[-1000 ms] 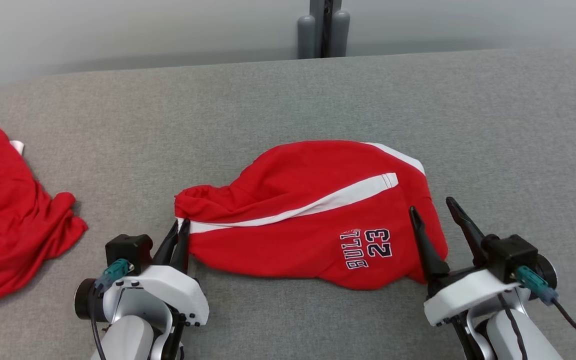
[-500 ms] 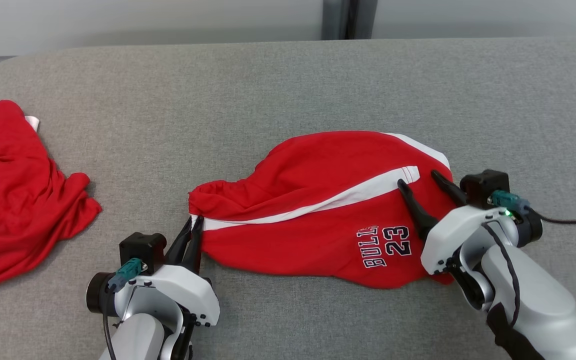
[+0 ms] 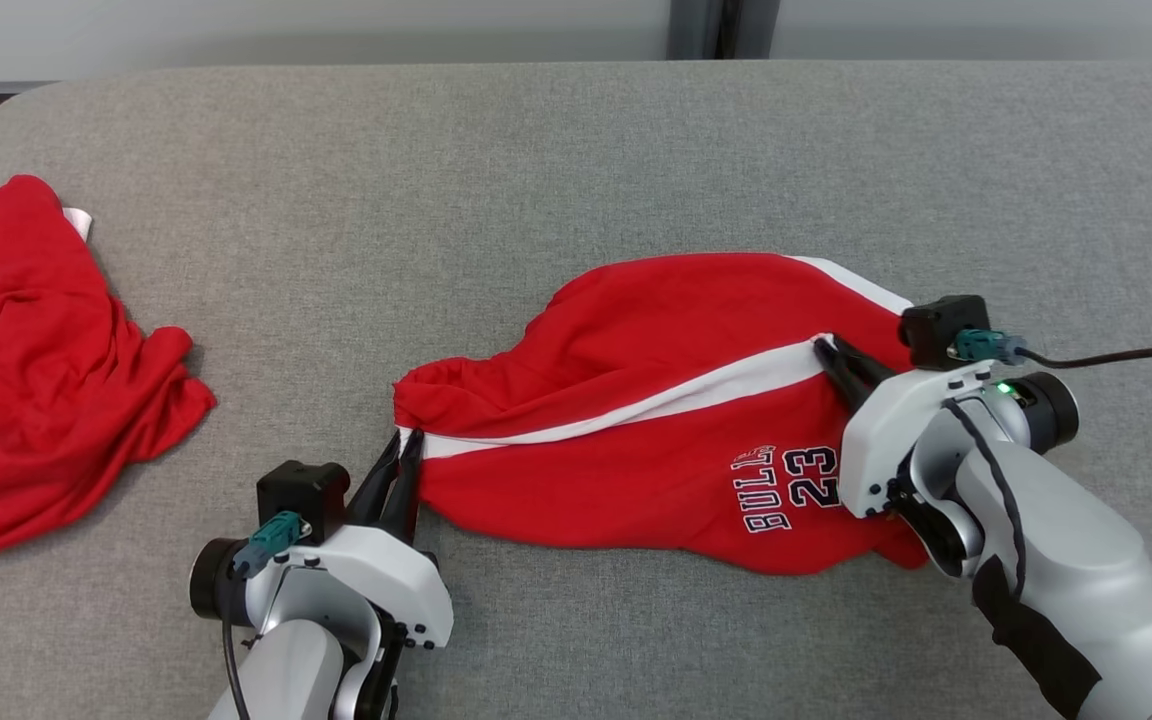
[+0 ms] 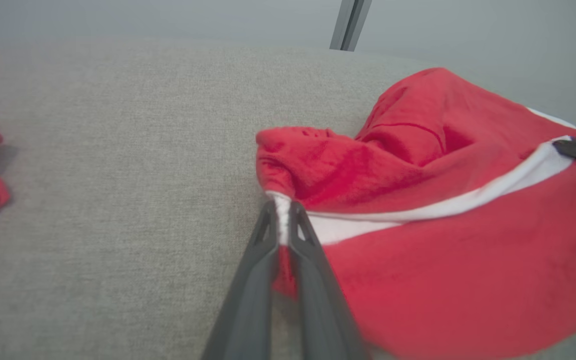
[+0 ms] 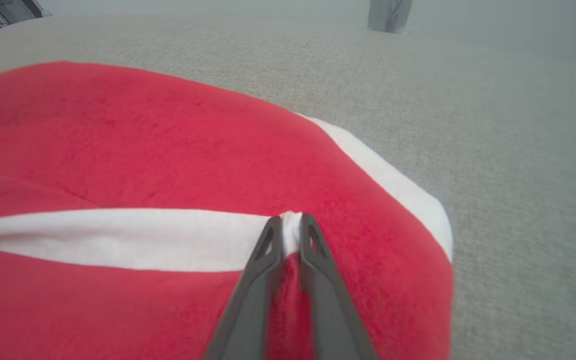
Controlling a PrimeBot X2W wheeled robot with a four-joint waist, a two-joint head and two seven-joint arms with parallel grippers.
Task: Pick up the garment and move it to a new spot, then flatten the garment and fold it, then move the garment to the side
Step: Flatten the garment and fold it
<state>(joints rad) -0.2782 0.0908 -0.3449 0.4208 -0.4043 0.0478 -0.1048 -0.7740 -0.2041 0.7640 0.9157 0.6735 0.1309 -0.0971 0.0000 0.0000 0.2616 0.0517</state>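
garment (image 3: 656, 330) corner — hidden behind right gripper (image 3: 826, 346)

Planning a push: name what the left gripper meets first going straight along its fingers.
The left gripper, shut on the garment, would likely meet its bunched red fold just ahead.

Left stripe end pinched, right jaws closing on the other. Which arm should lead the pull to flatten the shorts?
Right, likely. The left jaws are shut and the right jaws are closing on the white stripe of the garment, one at each end. Bare table lies beyond the right arm. The bunched end and a second red garment sit on the left arm side.
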